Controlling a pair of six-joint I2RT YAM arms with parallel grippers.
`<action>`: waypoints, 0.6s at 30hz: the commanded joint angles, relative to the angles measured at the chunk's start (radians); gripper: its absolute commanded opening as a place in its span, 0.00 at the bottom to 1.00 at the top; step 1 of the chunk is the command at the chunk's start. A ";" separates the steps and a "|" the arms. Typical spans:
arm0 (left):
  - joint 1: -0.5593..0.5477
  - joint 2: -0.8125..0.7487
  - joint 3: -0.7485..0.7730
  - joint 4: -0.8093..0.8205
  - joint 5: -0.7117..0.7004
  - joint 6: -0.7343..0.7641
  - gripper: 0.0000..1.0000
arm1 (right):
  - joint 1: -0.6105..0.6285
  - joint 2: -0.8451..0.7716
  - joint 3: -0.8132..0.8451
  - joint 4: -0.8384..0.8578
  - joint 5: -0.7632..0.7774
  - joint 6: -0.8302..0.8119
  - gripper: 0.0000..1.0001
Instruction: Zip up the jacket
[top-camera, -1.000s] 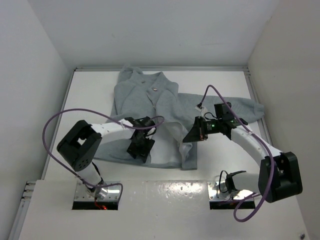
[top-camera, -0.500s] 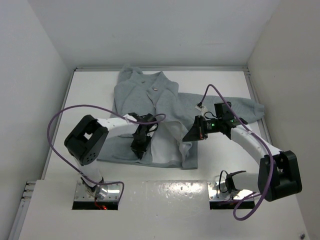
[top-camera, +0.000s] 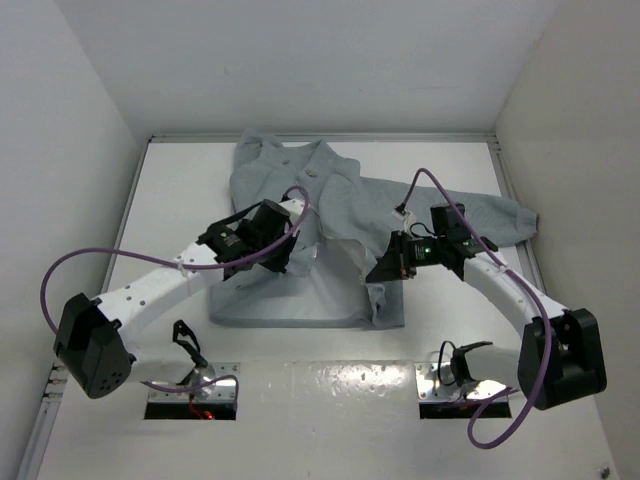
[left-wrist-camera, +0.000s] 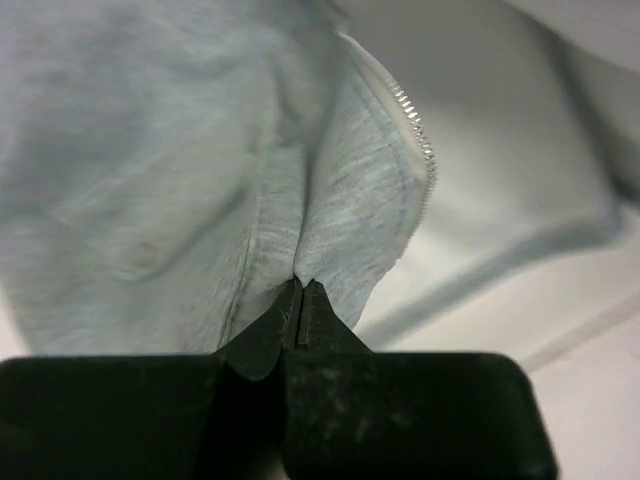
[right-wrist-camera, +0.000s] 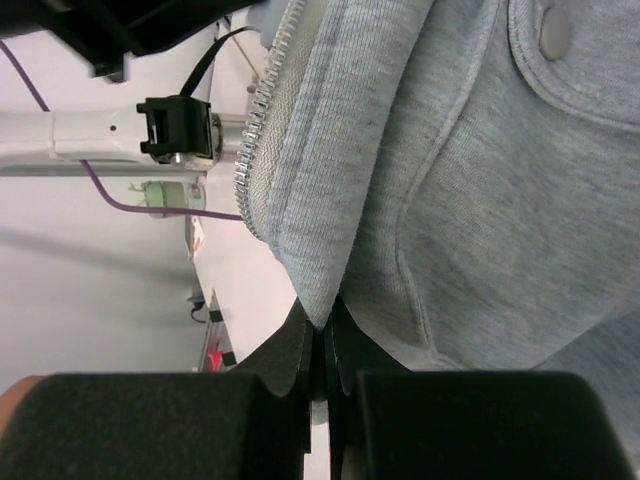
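Observation:
The light grey jacket lies spread on the white table, front open, with the pale lining showing between the two front panels. My left gripper is shut on the edge of the left front panel. In the left wrist view the gripper pinches a fold of fabric, with the zipper teeth just beyond. My right gripper is shut on the right front panel. In the right wrist view the gripper clamps a fold beside the zipper teeth. A pocket snap shows above.
White walls close in the table on three sides. Purple cables loop off both arms. A metal plate with the arm bases runs along the near edge. The right sleeve stretches toward the right wall.
My left gripper has shut on the left front panel edge and moved away from the near edge with it, the arm stretching out. The hem now lies straighter. The right gripper has held still.

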 joint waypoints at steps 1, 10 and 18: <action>-0.052 0.039 -0.055 0.061 -0.317 0.088 0.00 | 0.011 -0.026 0.015 0.014 -0.008 -0.008 0.00; -0.037 0.081 -0.201 0.276 -0.580 0.350 0.00 | 0.016 -0.045 0.027 -0.023 -0.003 -0.027 0.00; -0.046 -0.031 -0.211 0.207 0.008 0.488 0.00 | 0.021 -0.038 0.030 -0.010 -0.002 -0.021 0.00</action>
